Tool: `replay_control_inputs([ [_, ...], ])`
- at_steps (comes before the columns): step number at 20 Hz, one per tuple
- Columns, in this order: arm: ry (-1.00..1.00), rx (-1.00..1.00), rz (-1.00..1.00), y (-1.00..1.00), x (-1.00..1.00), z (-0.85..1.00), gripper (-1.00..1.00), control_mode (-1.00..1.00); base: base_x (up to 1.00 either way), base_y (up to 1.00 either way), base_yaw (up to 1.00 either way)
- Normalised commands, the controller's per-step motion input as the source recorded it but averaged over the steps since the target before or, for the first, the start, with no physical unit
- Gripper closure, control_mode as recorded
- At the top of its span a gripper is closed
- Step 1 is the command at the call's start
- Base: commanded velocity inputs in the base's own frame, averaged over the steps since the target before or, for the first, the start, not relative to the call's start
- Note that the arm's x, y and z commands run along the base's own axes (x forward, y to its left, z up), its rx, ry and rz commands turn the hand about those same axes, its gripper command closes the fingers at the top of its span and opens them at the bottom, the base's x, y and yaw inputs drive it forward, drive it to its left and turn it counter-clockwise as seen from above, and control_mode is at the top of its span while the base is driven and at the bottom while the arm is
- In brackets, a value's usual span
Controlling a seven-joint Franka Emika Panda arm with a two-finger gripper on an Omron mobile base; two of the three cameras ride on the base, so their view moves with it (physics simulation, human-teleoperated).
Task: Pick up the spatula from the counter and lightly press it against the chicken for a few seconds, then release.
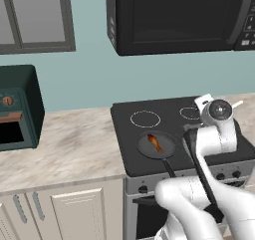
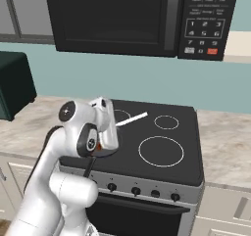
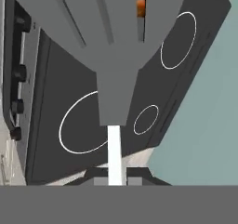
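The gripper (image 3: 115, 179) is pinched tight on the white handle of the spatula (image 3: 118, 56). The spatula's grey slotted blade reaches out over the black stovetop (image 3: 51, 93). The orange chicken (image 1: 155, 143) lies in a dark pan (image 1: 142, 149) at the stove's front left and shows through a blade slot in the hand view. Whether the blade touches it cannot be told. A black microwave (image 1: 174, 15) hangs beyond.

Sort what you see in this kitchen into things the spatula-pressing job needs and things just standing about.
Needed: spatula, clamped in the end effector; chicken; pan holding it.
Standing about: microwave; toaster oven; window; cabinet doors.
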Motion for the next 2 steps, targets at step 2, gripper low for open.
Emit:
replay_control_inputs([
  [2,0.0,0.03,0.03,-0.28,-0.51,0.7,1.0,-1.0,0.0,0.0,0.0],
])
